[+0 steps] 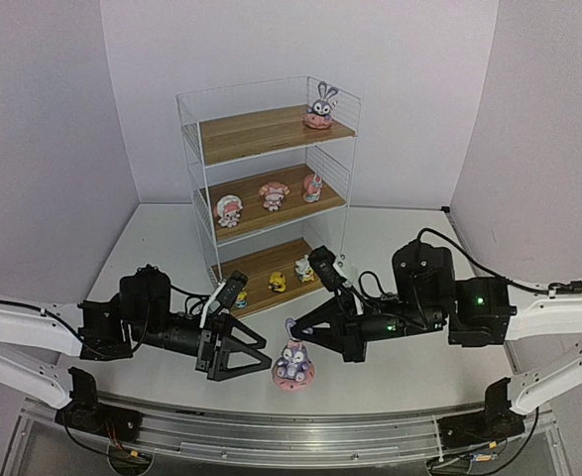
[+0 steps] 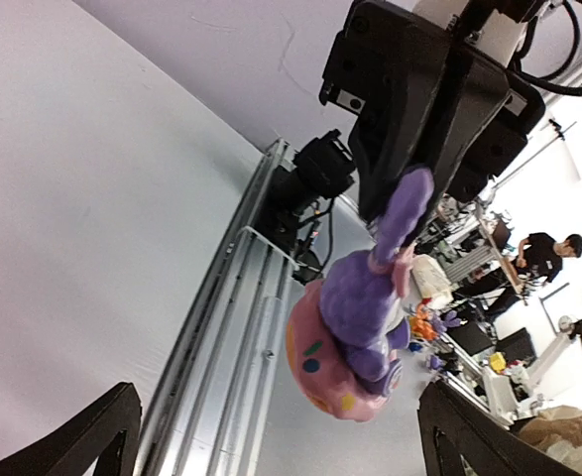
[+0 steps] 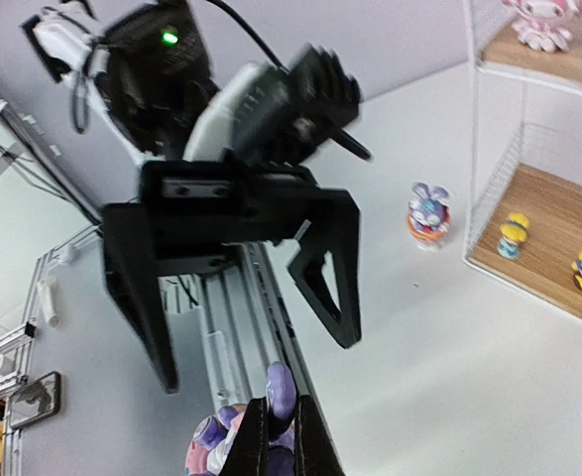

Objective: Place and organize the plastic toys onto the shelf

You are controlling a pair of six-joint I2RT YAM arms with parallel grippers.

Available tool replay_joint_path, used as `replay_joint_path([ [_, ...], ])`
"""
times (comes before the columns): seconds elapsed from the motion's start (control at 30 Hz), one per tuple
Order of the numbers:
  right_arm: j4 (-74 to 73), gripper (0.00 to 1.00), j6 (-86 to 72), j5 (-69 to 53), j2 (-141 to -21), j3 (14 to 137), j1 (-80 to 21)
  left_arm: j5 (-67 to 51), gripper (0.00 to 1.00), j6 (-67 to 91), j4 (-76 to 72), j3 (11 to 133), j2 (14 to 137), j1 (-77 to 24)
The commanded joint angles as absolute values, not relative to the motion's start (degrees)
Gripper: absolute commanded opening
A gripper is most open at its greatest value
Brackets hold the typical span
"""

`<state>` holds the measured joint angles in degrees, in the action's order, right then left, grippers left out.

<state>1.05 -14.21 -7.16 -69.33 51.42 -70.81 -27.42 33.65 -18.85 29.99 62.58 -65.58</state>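
A purple bunny on a pink base (image 1: 293,365) hangs in the air over the table in front of the shelf (image 1: 267,132). My right gripper (image 1: 295,333) is shut on one of its ears, seen close in the right wrist view (image 3: 279,405). My left gripper (image 1: 267,357) is open just left of the bunny, its fingers (image 2: 84,441) spread but not yet around it. Another bunny (image 1: 320,107) stands on the top board, three pink-white characters (image 1: 273,194) on the middle board, and a yellow toy (image 1: 278,283) and a white toy (image 1: 303,269) on the bottom board.
A small blue bunny (image 1: 239,297) stands on the table at the bottom board's left front corner, also in the right wrist view (image 3: 428,214). The metal rail (image 1: 300,436) runs along the table's near edge. White walls close in the sides and back.
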Motion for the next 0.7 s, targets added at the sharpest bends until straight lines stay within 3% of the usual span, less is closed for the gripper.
replay_joint_path([
  [0.0, 7.2, 0.00, -10.2, -17.0, -68.2, 53.5, -71.1, -37.7, 0.91, 40.2, -35.1, 26.6, 62.5, -65.5],
  [0.27, 7.4, 0.00, -5.2, -15.6, -72.3, 57.3, -71.1, -44.9, 0.82, 45.9, -44.4, 27.2, 68.3, -65.4],
  [0.37, 7.5, 0.00, -4.0, -14.9, -73.3, 58.4, -71.1, -46.1, 0.74, 46.4, -44.7, 27.9, 69.9, -65.5],
  [0.67, 8.1, 0.00, -1.6, -12.4, -73.6, 59.1, -71.1, -47.2, 0.36, 46.3, -45.0, 28.3, 70.6, -65.6],
])
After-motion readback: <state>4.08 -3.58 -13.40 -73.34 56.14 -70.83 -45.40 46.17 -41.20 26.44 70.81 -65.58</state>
